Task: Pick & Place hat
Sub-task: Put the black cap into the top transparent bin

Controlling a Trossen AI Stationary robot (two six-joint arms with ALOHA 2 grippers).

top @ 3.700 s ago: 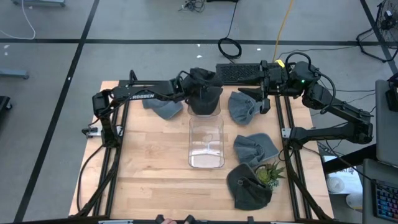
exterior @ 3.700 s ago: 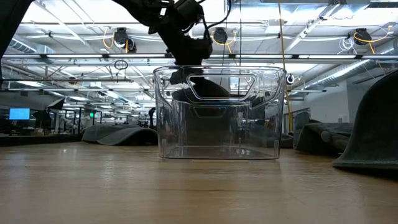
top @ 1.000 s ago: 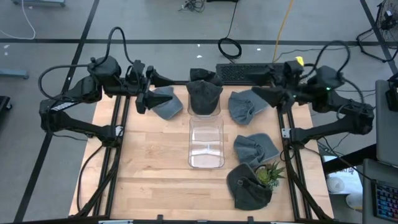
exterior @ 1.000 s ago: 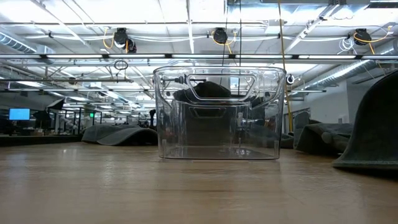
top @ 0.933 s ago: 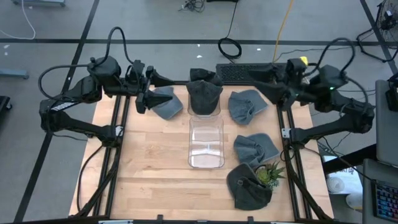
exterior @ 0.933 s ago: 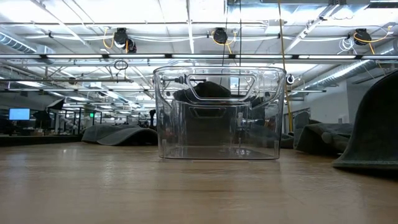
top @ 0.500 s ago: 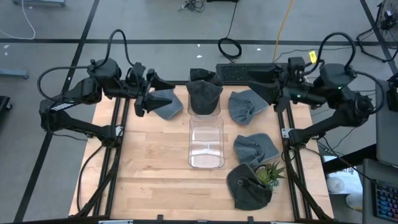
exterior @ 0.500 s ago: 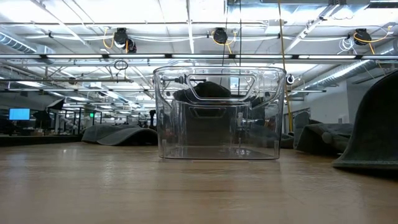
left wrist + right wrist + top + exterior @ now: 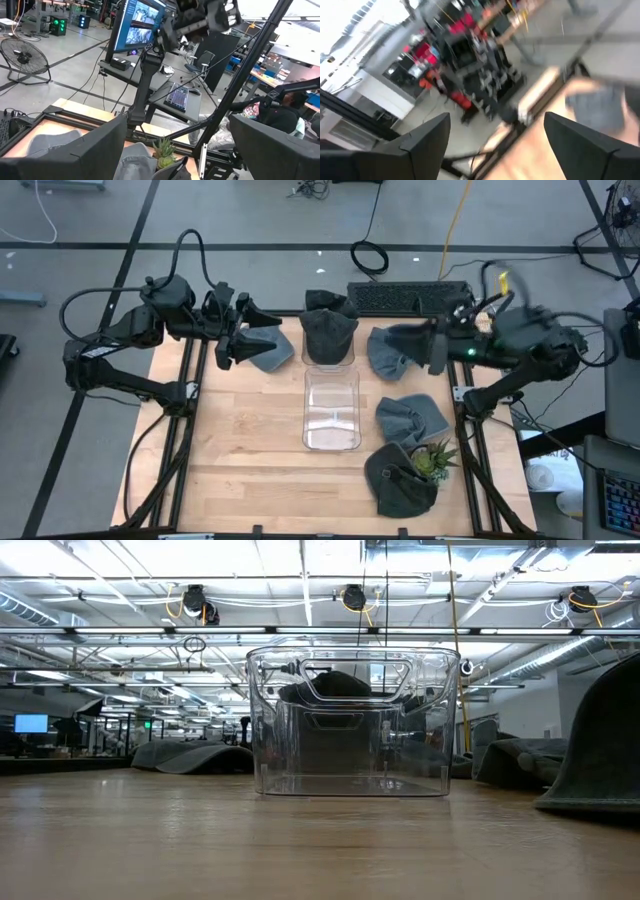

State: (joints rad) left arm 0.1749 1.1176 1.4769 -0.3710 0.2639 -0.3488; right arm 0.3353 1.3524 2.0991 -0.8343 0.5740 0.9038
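Note:
Several hats lie on the wooden table: a grey hat [image 9: 266, 349] at the far left, a dark hat [image 9: 328, 335] at the far middle, a blue-grey hat [image 9: 388, 352] at the far right, another grey hat [image 9: 410, 418] and a dark hat [image 9: 398, 482] nearer. A clear bin [image 9: 331, 408] stands in the middle, with nothing in it. My left gripper [image 9: 243, 332] is open just left of the far-left grey hat. My right gripper [image 9: 405, 340] hovers open over the blue-grey hat, blurred. Neither holds anything.
A small potted plant [image 9: 433, 459] sits by the near dark hat. A black keyboard [image 9: 395, 296] lies beyond the table's far edge. In the low view the bin [image 9: 352, 720] stands ahead, a dark hat [image 9: 600, 750] at the right edge. Bare wood lies near left.
My right gripper has risen a little and shifted slightly toward the near edge, staying over the blue-grey hat, and opened wider. The hats and the bin have stayed where they were.

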